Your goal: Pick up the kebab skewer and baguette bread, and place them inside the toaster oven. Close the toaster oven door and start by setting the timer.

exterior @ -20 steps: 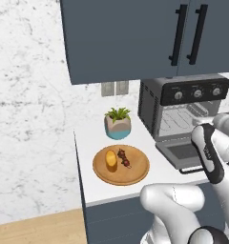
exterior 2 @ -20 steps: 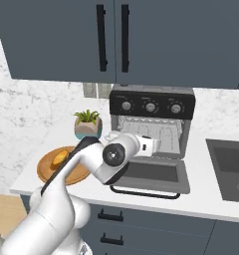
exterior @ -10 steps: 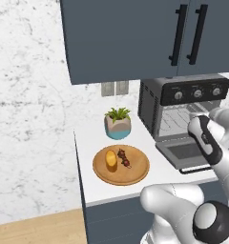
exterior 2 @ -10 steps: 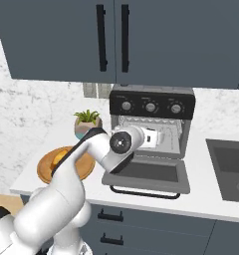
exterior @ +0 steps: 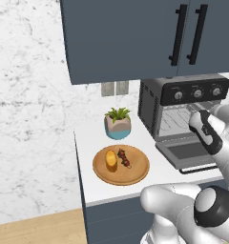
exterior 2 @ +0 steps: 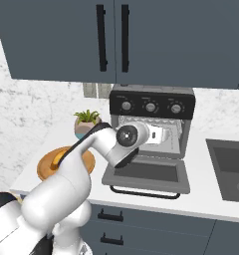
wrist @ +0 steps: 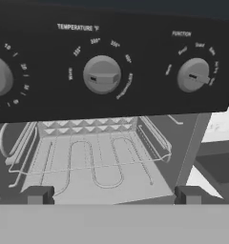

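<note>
Gripper [wrist: 114, 196] held wide open, empty, at the toaster oven [exterior 2: 151, 107] — food could be forgotten — skewer, bread left plated.

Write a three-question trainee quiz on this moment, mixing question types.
1. True or false: the toaster oven door is shut.
2. Where do the kebab skewer and baguette bread lie? A) wooden plate B) oven rack C) sink
3. Fill in: the claw faces the toaster oven with its jaws ____.

Key: 1 false, it lies folded down. 2 A. 3 open, and holding nothing.
</note>
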You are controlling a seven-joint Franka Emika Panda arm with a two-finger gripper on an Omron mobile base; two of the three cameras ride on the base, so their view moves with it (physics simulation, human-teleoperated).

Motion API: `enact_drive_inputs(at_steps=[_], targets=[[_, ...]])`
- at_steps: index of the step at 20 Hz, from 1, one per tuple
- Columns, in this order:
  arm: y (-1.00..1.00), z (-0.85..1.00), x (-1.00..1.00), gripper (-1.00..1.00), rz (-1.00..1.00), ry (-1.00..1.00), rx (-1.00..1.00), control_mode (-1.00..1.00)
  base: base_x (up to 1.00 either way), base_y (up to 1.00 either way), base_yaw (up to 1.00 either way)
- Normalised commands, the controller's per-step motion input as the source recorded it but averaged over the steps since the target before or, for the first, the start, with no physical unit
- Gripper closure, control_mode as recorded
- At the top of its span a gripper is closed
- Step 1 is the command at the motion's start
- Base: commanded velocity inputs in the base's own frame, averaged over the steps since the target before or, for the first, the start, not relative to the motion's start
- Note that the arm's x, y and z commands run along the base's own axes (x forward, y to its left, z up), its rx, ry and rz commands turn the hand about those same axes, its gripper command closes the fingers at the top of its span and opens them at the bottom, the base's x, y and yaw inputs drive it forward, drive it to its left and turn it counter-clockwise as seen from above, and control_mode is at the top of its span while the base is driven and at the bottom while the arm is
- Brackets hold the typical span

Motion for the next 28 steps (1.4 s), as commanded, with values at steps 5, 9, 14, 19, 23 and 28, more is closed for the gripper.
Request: enact_drive_inputs(at_steps=[5, 9, 14, 19, 23, 28], targets=[[-0.04, 0.0, 0.1, -1.0, 0.0, 0.08, 0.0, -1.0, 0.0, 0.0, 0.0], [0.0, -0.02, 0.09, -1.0, 0.0, 0.06, 0.0, -1.0, 0.0, 0.0, 0.0], [0.0, -0.15, 0.12, -1.0, 0.0, 0.0, 0.0, -1.0, 0.0, 0.0, 0.0], [0.0, -0.29, 0.2, -1.0, 0.0, 0.0, 0.0, -1.0, 0.0, 0.0, 0.0], [0.0, -0.36, 0.16, -1.0, 0.0, -0.02, 0.0, -1.0, 0.0, 0.0, 0.0], [0.0, -0.31, 0.19, -1.0, 0.0, 0.0, 0.0, -1.0, 0.0, 0.0, 0.0]])
